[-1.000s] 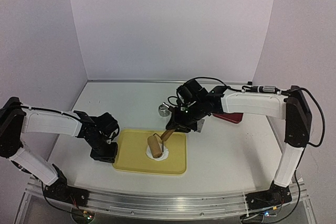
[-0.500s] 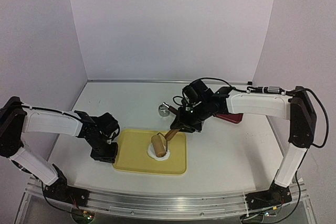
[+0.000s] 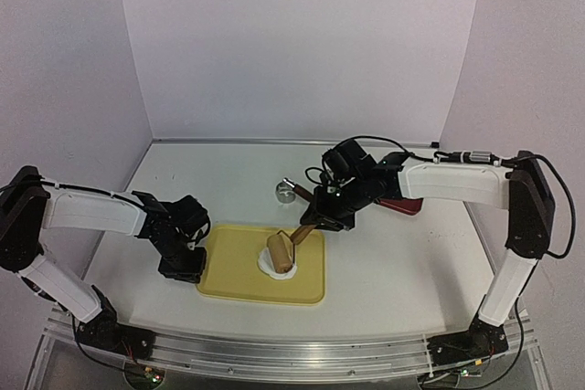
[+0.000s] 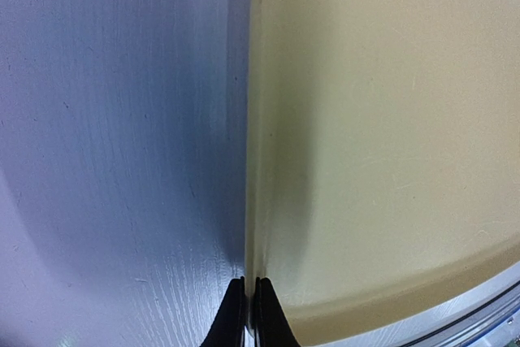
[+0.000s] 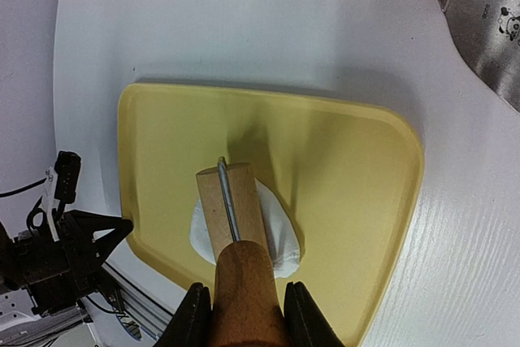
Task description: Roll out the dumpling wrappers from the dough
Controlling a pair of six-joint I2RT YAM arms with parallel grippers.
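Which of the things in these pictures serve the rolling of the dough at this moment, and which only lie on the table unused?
In use:
- dough
- wooden roller, lying on the dough
- yellow board under the dough
- right gripper, closed on the roller's handle
- left gripper, shut at the board's edge

Lying about:
- steel ring cutter
- metal spatula

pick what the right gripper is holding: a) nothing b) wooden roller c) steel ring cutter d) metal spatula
b, the right gripper is closed around the handle of the wooden roller, whose head rests on the dough on the yellow board.
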